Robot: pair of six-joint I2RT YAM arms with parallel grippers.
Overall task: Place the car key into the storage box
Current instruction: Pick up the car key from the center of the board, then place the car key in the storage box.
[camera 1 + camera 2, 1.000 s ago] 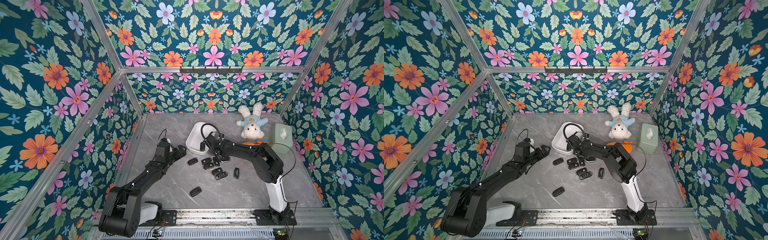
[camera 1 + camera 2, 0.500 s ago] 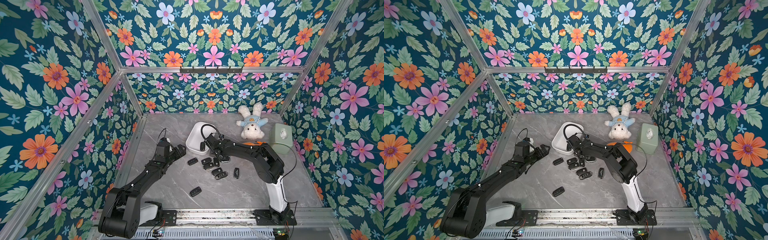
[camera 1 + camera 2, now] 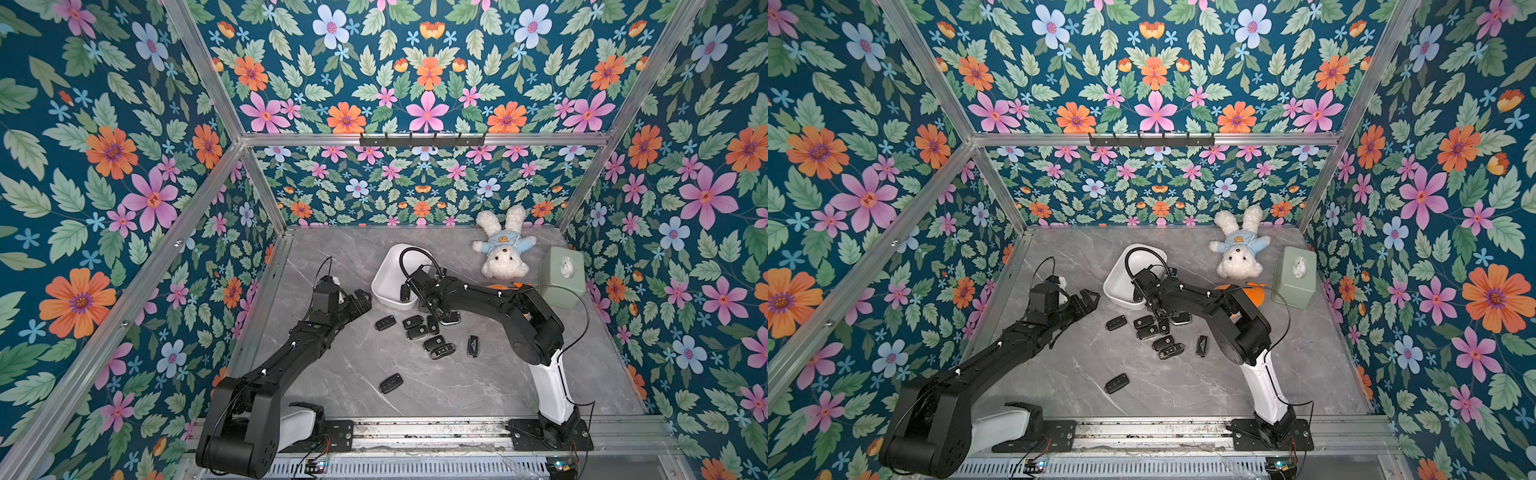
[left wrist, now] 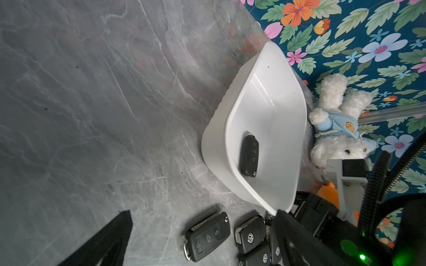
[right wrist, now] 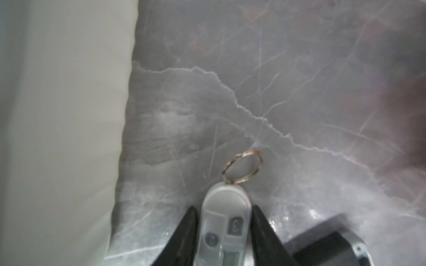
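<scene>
The shallow white plastic storage box (image 3: pixel 388 272) holds one black car key (image 4: pixel 249 155). Before it on the grey marbled desk (image 3: pixel 457 386) lie a cluster of black key fobs (image 3: pixel 412 322) and, beside its wall, a silver car key (image 5: pixel 224 230); a white plush rabbit (image 3: pixel 503 259) lies to its right.

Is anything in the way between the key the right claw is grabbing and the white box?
No. Only bare table lies between the key in the right claw and the box. It probably just needs lifting over the box's wall.
</scene>
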